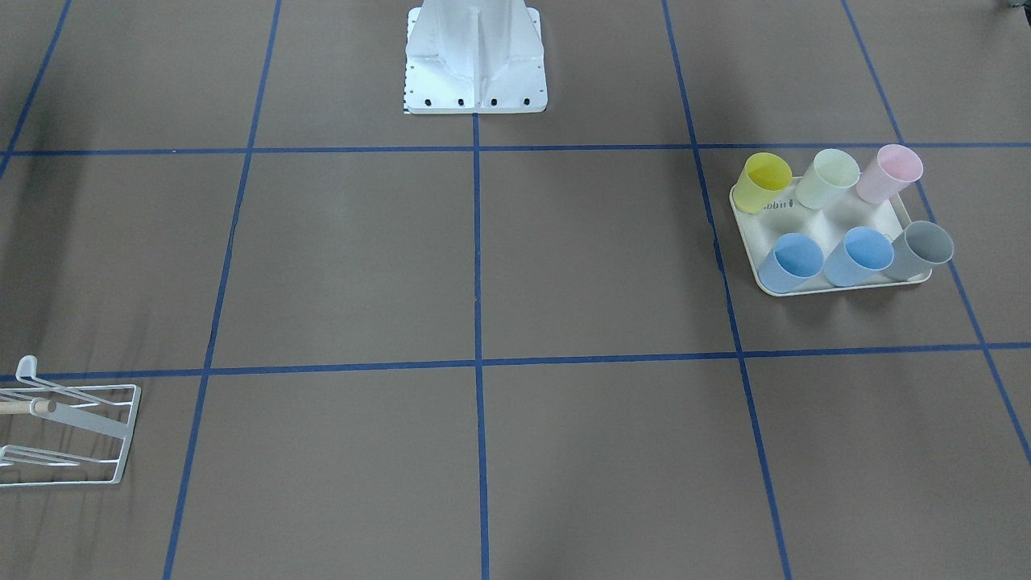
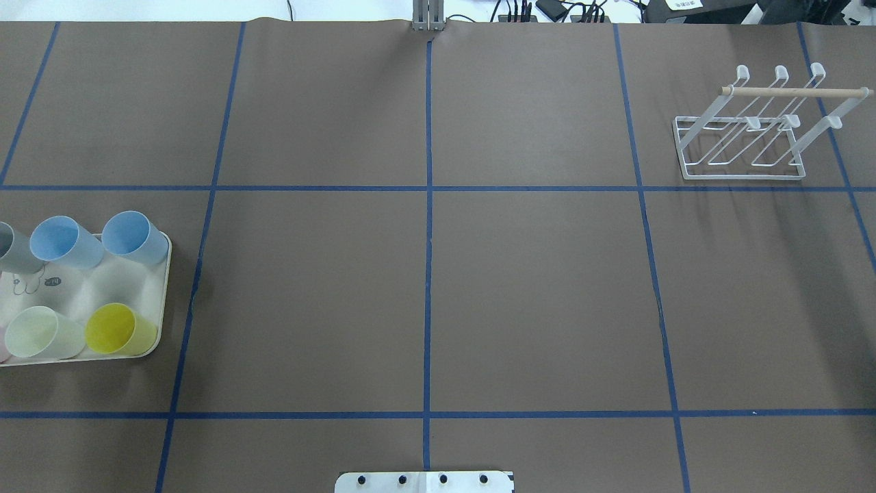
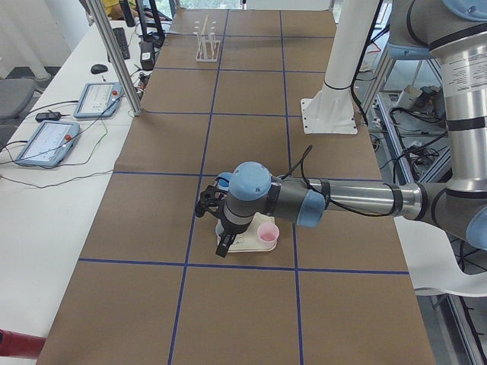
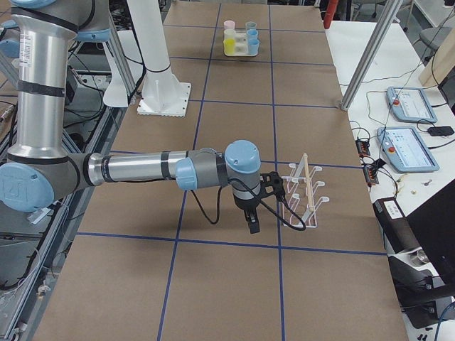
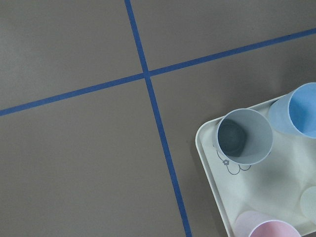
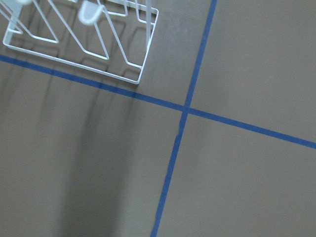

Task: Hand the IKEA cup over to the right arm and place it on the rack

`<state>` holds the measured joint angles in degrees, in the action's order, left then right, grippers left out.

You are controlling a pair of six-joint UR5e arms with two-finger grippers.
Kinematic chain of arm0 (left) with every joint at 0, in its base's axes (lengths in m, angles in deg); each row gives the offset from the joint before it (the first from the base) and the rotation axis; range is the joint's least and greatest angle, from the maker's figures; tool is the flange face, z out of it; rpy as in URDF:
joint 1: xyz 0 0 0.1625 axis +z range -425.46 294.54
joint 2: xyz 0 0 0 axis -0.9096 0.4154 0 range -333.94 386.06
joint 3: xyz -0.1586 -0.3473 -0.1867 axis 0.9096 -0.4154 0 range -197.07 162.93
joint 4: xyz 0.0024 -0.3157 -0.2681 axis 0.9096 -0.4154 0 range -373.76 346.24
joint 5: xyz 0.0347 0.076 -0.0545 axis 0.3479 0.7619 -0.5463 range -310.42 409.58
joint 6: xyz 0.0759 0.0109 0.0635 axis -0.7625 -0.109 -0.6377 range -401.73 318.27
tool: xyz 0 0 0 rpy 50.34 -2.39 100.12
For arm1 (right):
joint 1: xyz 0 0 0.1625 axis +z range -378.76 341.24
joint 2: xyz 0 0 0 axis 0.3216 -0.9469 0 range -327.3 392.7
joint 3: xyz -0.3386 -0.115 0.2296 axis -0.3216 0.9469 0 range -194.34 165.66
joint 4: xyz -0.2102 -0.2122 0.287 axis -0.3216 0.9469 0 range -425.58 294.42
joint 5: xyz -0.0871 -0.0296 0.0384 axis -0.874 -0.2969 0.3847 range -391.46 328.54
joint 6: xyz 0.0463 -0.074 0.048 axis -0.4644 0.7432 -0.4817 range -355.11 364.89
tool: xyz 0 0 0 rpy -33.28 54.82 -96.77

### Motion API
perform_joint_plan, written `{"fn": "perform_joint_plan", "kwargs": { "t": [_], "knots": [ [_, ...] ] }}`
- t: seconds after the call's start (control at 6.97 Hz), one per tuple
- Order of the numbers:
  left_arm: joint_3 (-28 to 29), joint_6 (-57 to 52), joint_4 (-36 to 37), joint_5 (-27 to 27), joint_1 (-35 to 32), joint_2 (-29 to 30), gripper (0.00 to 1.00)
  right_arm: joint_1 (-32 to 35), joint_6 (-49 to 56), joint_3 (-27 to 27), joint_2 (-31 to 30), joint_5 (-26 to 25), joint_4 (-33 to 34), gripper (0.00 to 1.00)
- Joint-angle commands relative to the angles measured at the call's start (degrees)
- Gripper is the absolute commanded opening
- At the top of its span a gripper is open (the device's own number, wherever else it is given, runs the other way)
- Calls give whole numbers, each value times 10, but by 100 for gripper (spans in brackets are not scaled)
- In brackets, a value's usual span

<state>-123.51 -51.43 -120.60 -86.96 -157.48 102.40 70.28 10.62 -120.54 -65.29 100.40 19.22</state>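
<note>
Several IKEA cups stand on a cream tray [image 1: 846, 288]: yellow [image 1: 763, 182], pale green [image 1: 830, 179], pink [image 1: 888, 172], two blue [image 1: 792, 262] and grey [image 1: 923, 249]. The tray also shows at the left edge of the overhead view [image 2: 163, 301]. The left wrist view looks down on the grey cup [image 5: 245, 137]. My left gripper [image 3: 215, 226] hovers over the tray; I cannot tell whether it is open. The white wire rack [image 2: 746, 147] with its wooden dowel stands far right. My right gripper [image 4: 261, 206] hangs beside the rack [image 4: 302, 199]; I cannot tell its state. Both hold nothing that shows.
The robot's white base [image 1: 475, 72] stands at the table's middle edge. Blue tape lines grid the brown table. Tablets [image 3: 46, 141] and cables lie on a side desk, with aluminium posts [image 3: 114, 57] at the table's far edge.
</note>
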Motion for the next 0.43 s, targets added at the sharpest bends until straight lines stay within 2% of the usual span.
{"fn": "perform_joint_plan", "kwargs": {
  "t": [0.0,0.14,0.29],
  "knots": [
    [6,0,-124,3,0,11,100,-2,-12,-50,3,16,-3,100],
    [20,2,-184,5,0,27,100,-20,-11,-55,9,30,-3,99],
    [39,-2,-205,-1,0,47,100,-32,-18,-57,24,54,-33,99]
  ]
}}
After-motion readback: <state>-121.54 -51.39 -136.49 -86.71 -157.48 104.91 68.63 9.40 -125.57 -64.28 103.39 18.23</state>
